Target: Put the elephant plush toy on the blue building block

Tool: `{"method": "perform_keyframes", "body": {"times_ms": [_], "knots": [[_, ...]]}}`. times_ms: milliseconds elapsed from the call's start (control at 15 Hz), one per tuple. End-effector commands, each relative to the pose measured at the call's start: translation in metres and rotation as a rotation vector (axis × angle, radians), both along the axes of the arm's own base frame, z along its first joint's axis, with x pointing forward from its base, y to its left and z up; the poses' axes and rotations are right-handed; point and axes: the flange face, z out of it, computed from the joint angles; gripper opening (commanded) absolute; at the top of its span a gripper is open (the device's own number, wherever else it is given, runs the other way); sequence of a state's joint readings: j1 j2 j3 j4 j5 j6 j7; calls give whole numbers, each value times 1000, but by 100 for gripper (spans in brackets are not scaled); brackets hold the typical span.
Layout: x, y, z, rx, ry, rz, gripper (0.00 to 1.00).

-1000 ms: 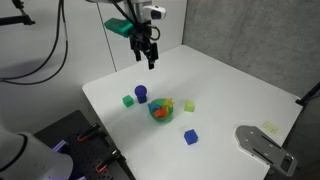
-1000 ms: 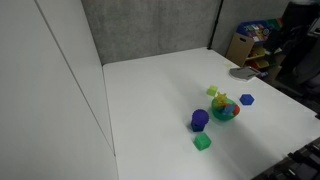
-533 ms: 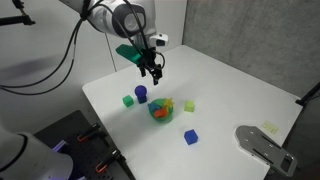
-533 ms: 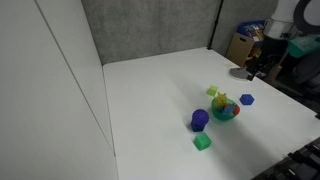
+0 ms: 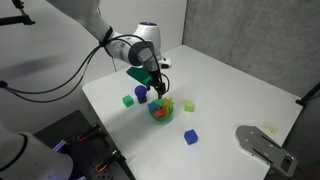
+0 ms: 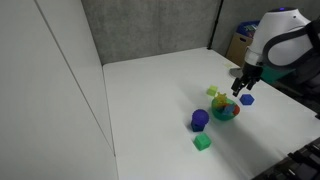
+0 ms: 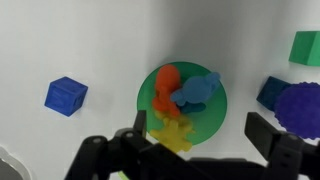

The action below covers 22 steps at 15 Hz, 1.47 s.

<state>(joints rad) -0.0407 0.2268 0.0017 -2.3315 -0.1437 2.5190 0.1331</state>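
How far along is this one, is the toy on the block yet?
Nothing is done yet. The elephant toy lies in the green bowl with the other toys; the blue block sits bare, apart. In hand: the open gripper hovers over the bowl. Left: grasp, lift, place.

Robotics lab: white worktable (image 5: pixel 240 90), grey partition panels (image 6: pixel 150 25), cluttered shelf.

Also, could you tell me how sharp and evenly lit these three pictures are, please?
In the wrist view the green bowl and the blue building block are fairly sharp, while the fingers close to the lens are dark and soft; in both exterior views the light is even, but the picture is coarse and the toys are tiny blobs.
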Motion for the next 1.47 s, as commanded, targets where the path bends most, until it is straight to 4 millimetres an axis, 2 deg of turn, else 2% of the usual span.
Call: {"method": "perform_keyframes", "body": {"times_ms": [0,200,400,867,1400], "knots": [[14,-4,-31,-20,15,-1,100],[16,-5,-52,-22,36,-63,100],[17,-4,-65,-25,30,-146,100],[22,12,-74,-24,-15,-339,100],[11,33,-105,-73,19,-441,100]]}}
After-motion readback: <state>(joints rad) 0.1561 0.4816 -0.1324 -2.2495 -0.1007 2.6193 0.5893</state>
